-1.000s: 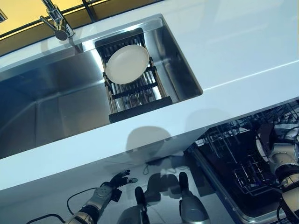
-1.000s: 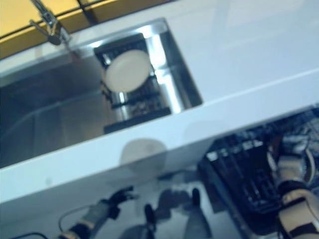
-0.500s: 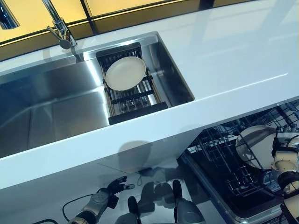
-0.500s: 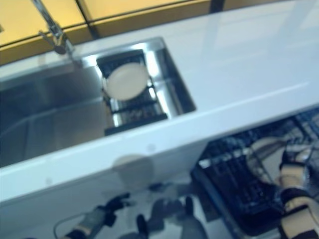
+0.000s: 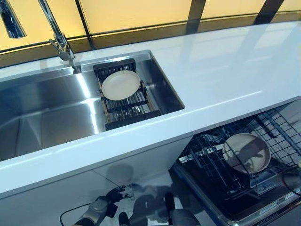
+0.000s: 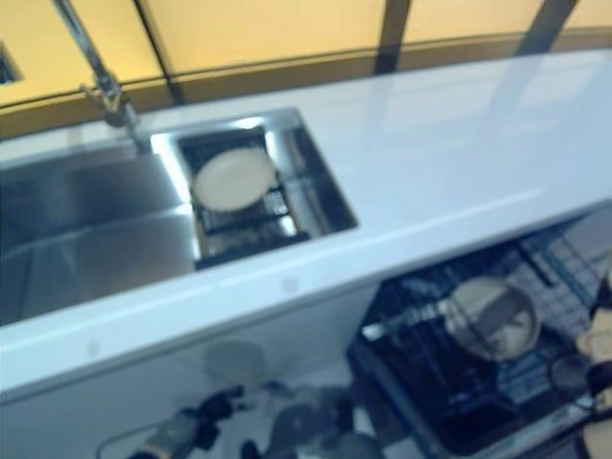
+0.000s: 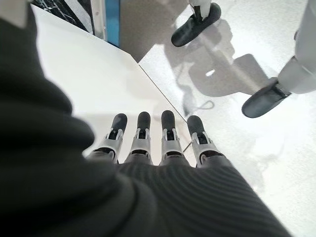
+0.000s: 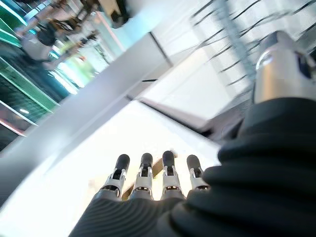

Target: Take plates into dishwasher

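Observation:
A cream plate (image 5: pixel 121 84) lies on the dark rack (image 5: pixel 127 108) in the right end of the steel sink (image 5: pixel 47 113). A second cream plate (image 5: pixel 246 153) stands tilted in the pulled-out dishwasher rack (image 5: pixel 207 160) below the counter at the lower right. My right hand (image 6: pixel 601 349) is at the far right edge beside that rack, apart from the plate; its wrist view shows the fingers (image 8: pixel 143 170) straight and holding nothing. My left hand (image 5: pixel 100 209) hangs low by the cabinet front, its fingers (image 7: pixel 165 131) straight and empty.
A white counter (image 5: pixel 221 70) runs across the front and right of the sink. A chrome faucet (image 5: pixel 56 35) stands at the sink's back edge. The open dishwasher drawer juts out below the counter at the right.
The plate that was at my right hand now stands in the dishwasher rack, and the hand has drawn back to the right edge. The camera has tilted, shifting the whole picture.

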You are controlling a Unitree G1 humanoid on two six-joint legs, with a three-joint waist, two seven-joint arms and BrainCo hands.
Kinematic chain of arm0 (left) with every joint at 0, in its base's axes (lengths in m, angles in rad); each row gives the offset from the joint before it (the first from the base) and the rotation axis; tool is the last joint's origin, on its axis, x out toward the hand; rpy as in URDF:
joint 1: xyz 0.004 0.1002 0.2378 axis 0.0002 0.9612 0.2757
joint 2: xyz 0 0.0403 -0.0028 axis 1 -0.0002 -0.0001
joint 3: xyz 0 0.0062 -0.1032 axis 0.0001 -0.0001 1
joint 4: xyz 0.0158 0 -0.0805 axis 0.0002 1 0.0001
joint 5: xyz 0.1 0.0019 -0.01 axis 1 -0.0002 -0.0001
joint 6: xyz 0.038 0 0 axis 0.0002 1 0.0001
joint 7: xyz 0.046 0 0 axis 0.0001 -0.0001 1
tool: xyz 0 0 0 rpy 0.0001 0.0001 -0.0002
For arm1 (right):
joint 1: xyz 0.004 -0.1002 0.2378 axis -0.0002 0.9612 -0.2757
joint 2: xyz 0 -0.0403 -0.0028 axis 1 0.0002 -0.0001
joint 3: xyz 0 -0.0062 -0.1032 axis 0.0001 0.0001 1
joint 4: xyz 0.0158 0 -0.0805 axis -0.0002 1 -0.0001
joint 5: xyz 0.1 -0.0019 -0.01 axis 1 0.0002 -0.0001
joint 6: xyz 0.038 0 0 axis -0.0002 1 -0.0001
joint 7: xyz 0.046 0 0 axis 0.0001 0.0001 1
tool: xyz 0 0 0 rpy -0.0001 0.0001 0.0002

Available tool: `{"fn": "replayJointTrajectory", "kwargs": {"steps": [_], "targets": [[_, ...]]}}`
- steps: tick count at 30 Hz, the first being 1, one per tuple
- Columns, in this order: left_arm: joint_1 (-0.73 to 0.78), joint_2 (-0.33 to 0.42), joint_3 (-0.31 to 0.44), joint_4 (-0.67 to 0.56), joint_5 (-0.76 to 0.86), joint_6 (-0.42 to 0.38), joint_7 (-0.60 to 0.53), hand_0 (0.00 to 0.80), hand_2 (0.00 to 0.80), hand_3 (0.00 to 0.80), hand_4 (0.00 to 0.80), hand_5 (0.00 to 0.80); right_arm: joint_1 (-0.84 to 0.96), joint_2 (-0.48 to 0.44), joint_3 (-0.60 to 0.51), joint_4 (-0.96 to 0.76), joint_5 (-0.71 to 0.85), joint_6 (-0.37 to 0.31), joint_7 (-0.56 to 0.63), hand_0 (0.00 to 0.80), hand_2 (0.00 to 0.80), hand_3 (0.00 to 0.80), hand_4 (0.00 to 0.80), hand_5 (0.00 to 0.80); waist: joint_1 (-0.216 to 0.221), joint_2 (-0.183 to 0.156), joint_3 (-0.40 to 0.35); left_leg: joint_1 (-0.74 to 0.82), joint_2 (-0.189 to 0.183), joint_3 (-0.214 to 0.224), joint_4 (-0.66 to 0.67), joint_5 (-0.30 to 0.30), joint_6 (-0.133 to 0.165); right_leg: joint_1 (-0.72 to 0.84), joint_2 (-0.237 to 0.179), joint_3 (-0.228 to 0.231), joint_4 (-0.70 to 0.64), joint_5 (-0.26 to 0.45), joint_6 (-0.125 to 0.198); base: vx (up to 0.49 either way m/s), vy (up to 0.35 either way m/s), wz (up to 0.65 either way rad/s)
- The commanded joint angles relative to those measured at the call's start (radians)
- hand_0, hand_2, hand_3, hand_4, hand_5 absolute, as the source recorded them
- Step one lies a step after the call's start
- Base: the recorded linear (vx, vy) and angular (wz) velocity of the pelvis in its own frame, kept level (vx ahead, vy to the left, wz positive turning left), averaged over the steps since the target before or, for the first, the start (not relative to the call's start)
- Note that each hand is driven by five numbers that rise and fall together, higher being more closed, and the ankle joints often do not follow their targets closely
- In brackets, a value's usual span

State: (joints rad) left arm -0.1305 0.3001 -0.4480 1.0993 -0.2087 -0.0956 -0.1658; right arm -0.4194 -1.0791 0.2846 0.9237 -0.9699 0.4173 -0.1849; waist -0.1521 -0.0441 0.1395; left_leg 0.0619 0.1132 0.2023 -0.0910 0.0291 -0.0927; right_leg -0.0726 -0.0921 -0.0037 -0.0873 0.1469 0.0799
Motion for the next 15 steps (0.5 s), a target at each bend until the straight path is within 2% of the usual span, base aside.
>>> {"fn": "replayJointTrajectory", "kwargs": {"steps": [1,2,5,7,11,12,15], "targets": [[-0.057,0.021,0.025,0.026,0.001,0.007,0.019,0.000,0.000,0.000,0.000,0.000,-0.137,-0.114,0.020,0.006,0.122,-0.034,-0.033,0.000,0.000,0.000,0.000,0.000,0.009,-0.056,-0.014,0.044,0.068,-0.021,0.004,-0.026,0.010,0.023,-0.049,0.056,0.000,0.003,0.097,0.012,0.031,-0.01],[-0.058,0.020,0.026,0.027,0.000,0.007,0.020,0.000,0.000,0.000,0.000,0.000,-0.141,-0.116,0.023,0.007,0.129,-0.038,-0.038,0.000,0.000,0.000,0.000,0.000,0.008,-0.056,-0.014,0.045,0.068,-0.021,0.004,-0.026,0.010,0.024,-0.049,0.055,0.000,0.003,0.097,0.000,0.000,0.00],[-0.071,0.022,0.014,0.026,-0.017,0.019,0.034,0.000,0.000,0.000,0.000,0.000,-0.257,-0.181,0.070,-0.018,0.164,-0.120,-0.072,0.000,0.000,0.000,0.000,0.000,0.020,-0.064,-0.016,0.048,0.064,-0.031,0.004,-0.025,0.011,0.039,-0.050,0.047,0.000,-0.003,0.093,0.008,0.010,0.00],[-0.072,0.027,0.012,0.027,-0.029,0.023,0.044,0.000,0.000,0.000,0.000,0.000,-0.370,-0.232,0.140,-0.066,0.157,-0.159,-0.063,0.000,0.000,0.000,0.000,0.000,0.024,-0.068,-0.018,0.049,0.059,-0.041,0.004,-0.025,0.011,0.045,-0.050,0.045,0.001,-0.005,0.091,0.003,0.016,0.00],[-0.068,0.029,0.021,0.029,-0.052,0.024,0.062,0.000,0.000,0.000,0.000,0.000,-0.622,-0.299,0.331,-0.151,0.199,-0.138,-0.001,0.000,0.000,0.000,0.000,0.000,0.030,-0.072,-0.019,0.043,0.050,-0.049,0.004,-0.022,0.007,0.046,-0.057,0.034,0.000,-0.006,0.093,-0.014,0.039,0.04],[-0.067,0.028,0.023,0.031,-0.053,0.023,0.064,0.000,0.000,0.000,0.000,0.000,-0.653,-0.300,0.351,-0.156,0.214,-0.133,0.009,0.000,0.000,0.000,0.000,0.000,0.033,-0.073,-0.019,0.042,0.048,-0.051,0.004,-0.022,0.006,0.047,-0.058,0.032,0.000,-0.007,0.092,-0.002,0.045,0.08],[-0.065,0.024,0.027,0.049,-0.060,0.013,0.068,0.000,0.000,0.000,0.000,0.000,-0.879,-0.262,0.507,-0.158,0.311,-0.151,0.008,0.000,0.000,0.000,0.000,0.000,0.055,-0.075,-0.017,0.036,0.036,-0.068,0.004,-0.019,0.005,0.053,-0.068,0.014,0.000,-0.011,0.091,0.017,0.048,0.06]]}}
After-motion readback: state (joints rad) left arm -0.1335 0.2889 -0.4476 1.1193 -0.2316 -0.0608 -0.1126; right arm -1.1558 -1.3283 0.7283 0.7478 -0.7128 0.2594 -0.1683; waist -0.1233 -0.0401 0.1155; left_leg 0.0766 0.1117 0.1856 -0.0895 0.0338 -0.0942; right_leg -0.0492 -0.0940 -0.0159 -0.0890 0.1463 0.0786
